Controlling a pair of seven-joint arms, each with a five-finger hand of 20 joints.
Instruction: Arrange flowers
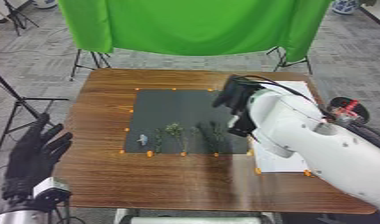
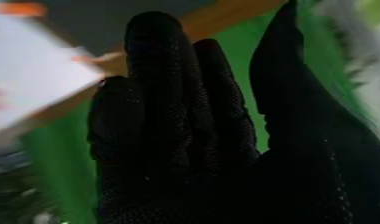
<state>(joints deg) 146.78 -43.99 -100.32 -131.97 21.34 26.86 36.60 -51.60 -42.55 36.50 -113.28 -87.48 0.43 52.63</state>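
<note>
Right robot hand is held near dark mat, fingers extended, thumb apart, nothing gripped; left robot hand is held open, empty, by worktop edge.

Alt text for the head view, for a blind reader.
Robot's black-gloved right hand hangs by the right edge of a dark grey mat bearing thin green plant stems on a brown wooden table; open, black-gloved left hand at left.
</note>
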